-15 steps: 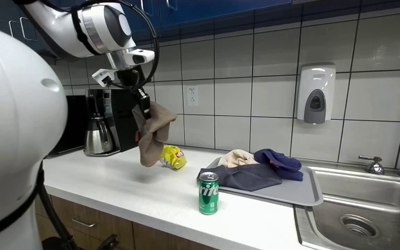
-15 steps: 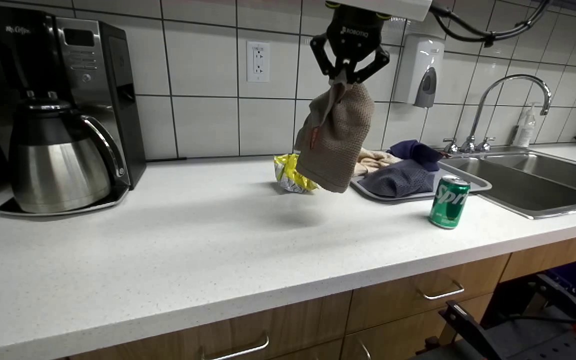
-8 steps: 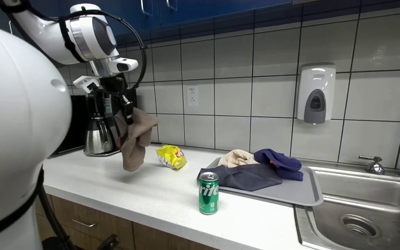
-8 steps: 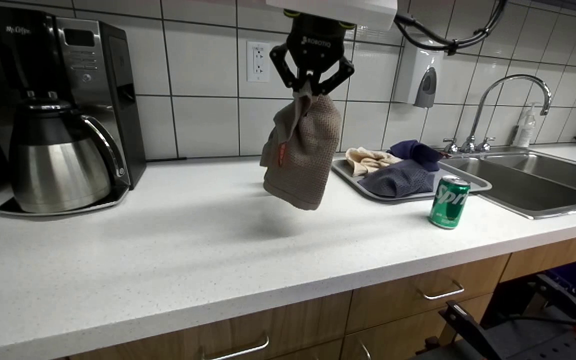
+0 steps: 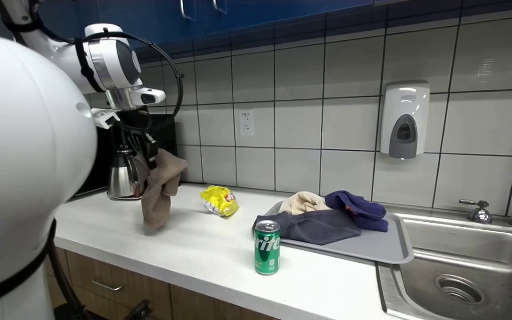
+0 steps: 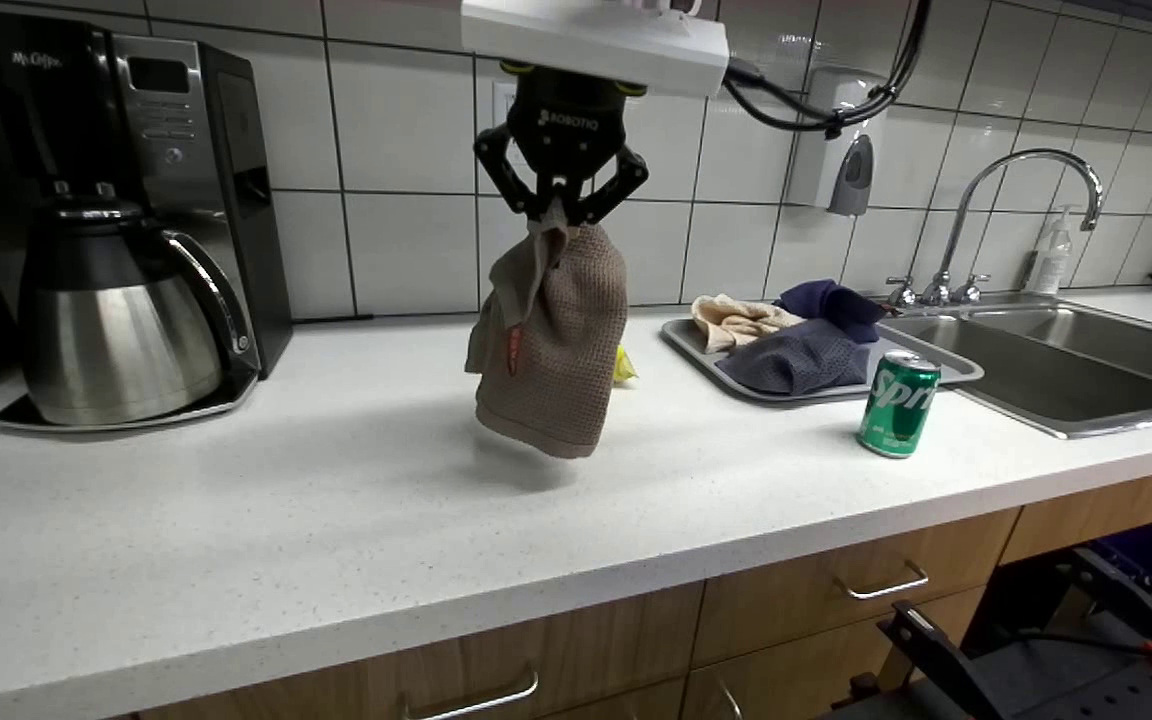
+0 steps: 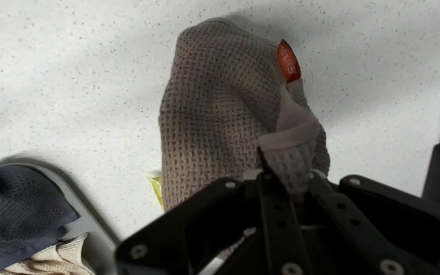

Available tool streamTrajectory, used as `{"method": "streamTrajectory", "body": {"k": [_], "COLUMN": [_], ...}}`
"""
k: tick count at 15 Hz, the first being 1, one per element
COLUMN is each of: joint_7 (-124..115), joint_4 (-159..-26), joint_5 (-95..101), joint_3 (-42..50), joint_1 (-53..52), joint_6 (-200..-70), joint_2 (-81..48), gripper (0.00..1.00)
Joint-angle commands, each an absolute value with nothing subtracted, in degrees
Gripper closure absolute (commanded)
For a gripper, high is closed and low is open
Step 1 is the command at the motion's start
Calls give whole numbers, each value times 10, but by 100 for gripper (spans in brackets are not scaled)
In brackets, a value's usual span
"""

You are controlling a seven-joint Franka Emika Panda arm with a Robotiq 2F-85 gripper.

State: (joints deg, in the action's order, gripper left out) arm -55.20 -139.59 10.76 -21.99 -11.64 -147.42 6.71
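In an exterior view, a black Robotiq gripper (image 6: 560, 212) at upper center has its jaws pinched together on the top of a brown waffle-weave dishcloth (image 6: 561, 345), which hangs mid-frame above a white countertop (image 6: 316, 520). A yellow packet (image 6: 624, 366) peeks out behind it. A Mr. Coffee machine (image 6: 171, 160) stands at far left; at right, a Sprite can (image 6: 898, 405) stands near a gray tray (image 6: 954, 369) of three crumpled cloths (image 6: 796, 358).

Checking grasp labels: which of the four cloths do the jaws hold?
The brown cloth, pinched in the jaws and hanging above the counter; the cream cloth, dark grey cloth and purple cloth all lie on the grey tray.
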Motion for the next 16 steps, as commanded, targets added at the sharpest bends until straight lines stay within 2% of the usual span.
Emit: {"method": "streamTrajectory", "body": {"k": [1,16], "joint_7": [-540,-533], "joint_4": [-1359,-1310], "joint_5": [133,198], "joint_3": [-217,-162], "joint_1": [-130,-196], "joint_6": [-1451,-1449], "joint_2": [23,-107], "gripper": [99,99]}}
